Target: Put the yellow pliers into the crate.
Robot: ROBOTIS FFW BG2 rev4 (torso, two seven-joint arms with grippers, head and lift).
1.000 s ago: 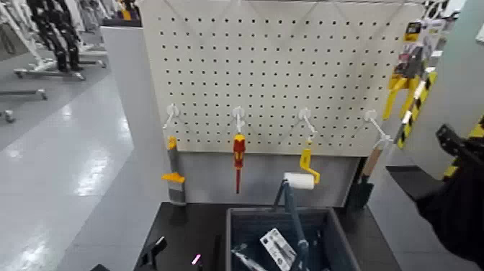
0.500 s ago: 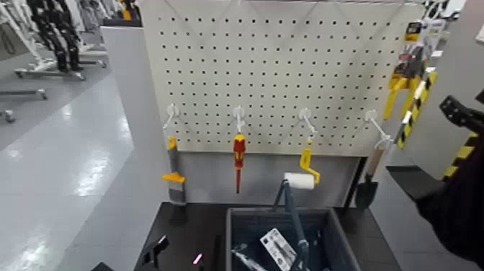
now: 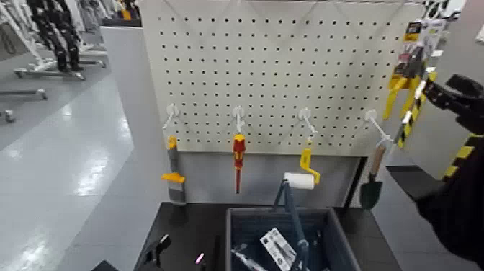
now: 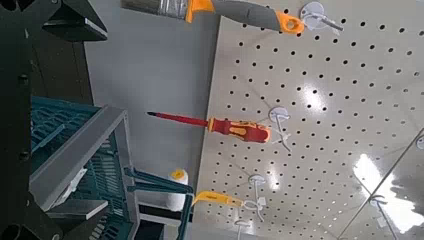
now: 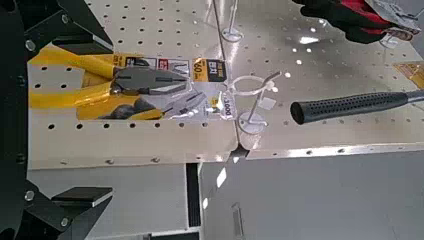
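The yellow pliers (image 3: 403, 76), fixed to a white card with a black-and-yellow header, hang at the pegboard's upper right edge. My right gripper (image 3: 441, 91) is raised just to their right, open, not touching them. In the right wrist view the pliers (image 5: 110, 85) lie straight ahead between the spread black fingers (image 5: 62, 30) of that gripper (image 5: 92, 118). The crate (image 3: 238, 238), dark blue-grey with a blue handle bar (image 3: 292, 209), stands below the board and holds a carded item. My left gripper (image 3: 155, 252) rests low beside the crate's left side, open and empty.
On pegboard hooks hang an orange-and-grey brush (image 3: 173, 173), a red-and-yellow screwdriver (image 3: 238, 155), a yellow-handled paint roller (image 3: 306, 169) and a trowel (image 3: 372, 186). A black hammer (image 5: 350, 105) hangs beside the pliers. Open grey floor lies to the left.
My right gripper has risen and moved in toward the pliers at the board's upper right. The trowel has shifted slightly rightward. The left arm has stayed put.
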